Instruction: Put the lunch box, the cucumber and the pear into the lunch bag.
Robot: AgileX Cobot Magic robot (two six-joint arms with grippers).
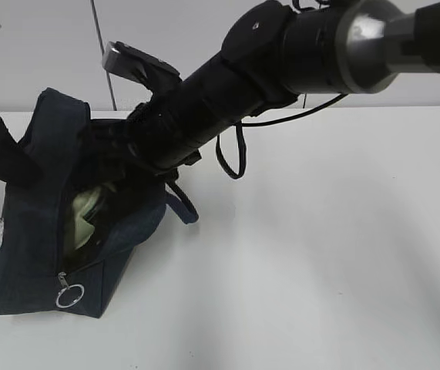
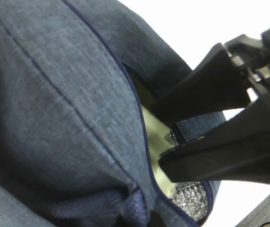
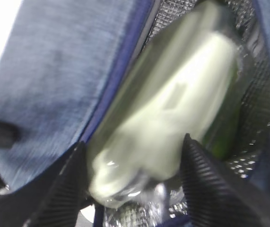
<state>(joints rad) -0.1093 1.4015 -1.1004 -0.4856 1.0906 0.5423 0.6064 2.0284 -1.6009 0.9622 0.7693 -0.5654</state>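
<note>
Reaching down from the top right of the exterior view, the right arm plunges its gripper into the open mouth of the lunch bag, which stands at the table's left edge. A pale green patch of the lunch box shows through the zip opening; the ring pull hangs low on the bag.

From the left wrist, the bag's denim fills the view, and the right gripper's dark fingers enter beside pale green and silver lining. The left gripper itself is unseen, apparently clamped shut on the bag's edge.

From the right wrist, ribbed fingers stand apart around the blurred lunch box, seemingly about to close. A green sliver beside it may be the cucumber. No pear is visible. Next, the arm should probably grip the box.
</note>
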